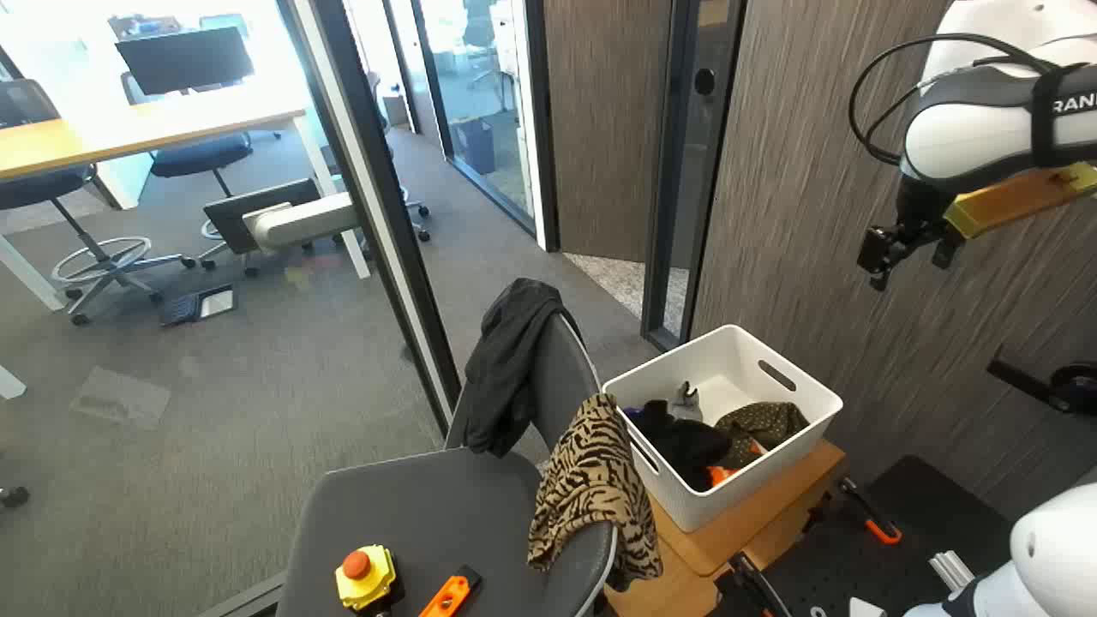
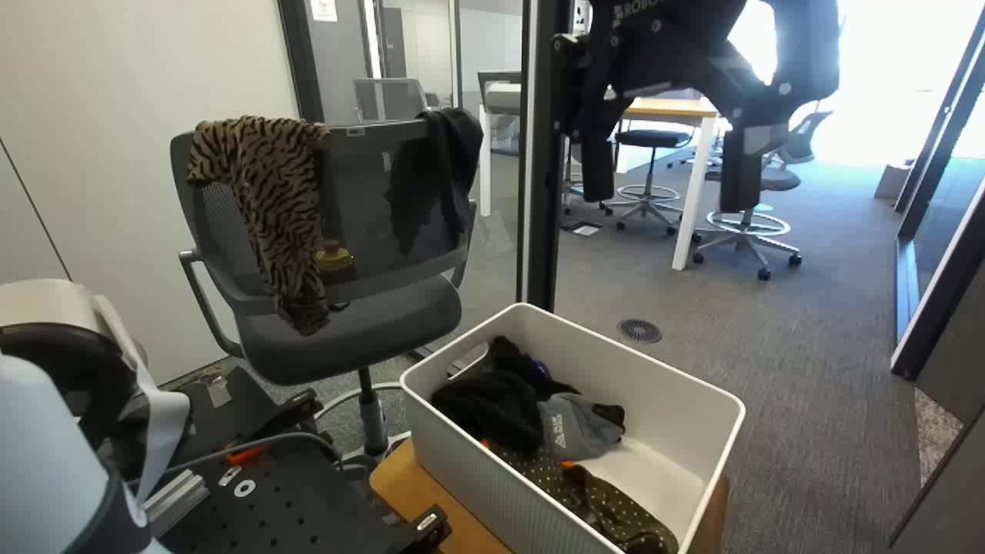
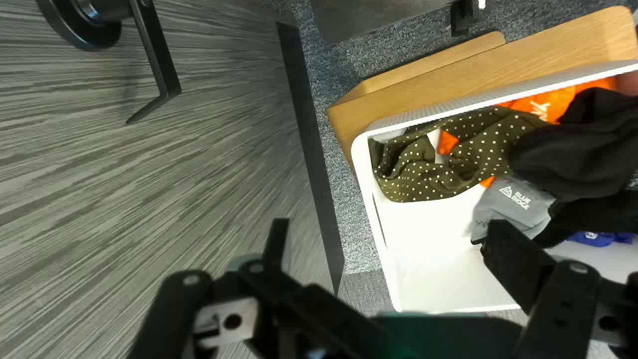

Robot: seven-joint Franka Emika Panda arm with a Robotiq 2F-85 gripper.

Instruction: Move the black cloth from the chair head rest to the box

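Note:
The black cloth (image 1: 507,368) hangs limp over one end of the chair head rest (image 1: 572,364). In an exterior view the cloth (image 2: 455,165) drapes over the far corner of the head rest (image 2: 375,137). The white box (image 1: 686,506) stands beside the chair, and its ribbed wall also shows in an exterior view (image 2: 454,446). My gripper (image 1: 910,257) is open and empty, high up and away from the cloth. In the wrist view the open fingers (image 3: 389,227) hang above the box (image 3: 366,194), with nothing between them. The cloth is out of the wrist view.
A tiger-striped tan-and-black cloth (image 1: 593,484) hangs on the same backrest. The box holds a dotted green cloth (image 3: 458,154), a grey piece (image 3: 516,204) and black fabric. A yellow emergency-stop button (image 1: 366,576) lies on the seat. A wood-grain wall (image 1: 857,214) is beside the arm.

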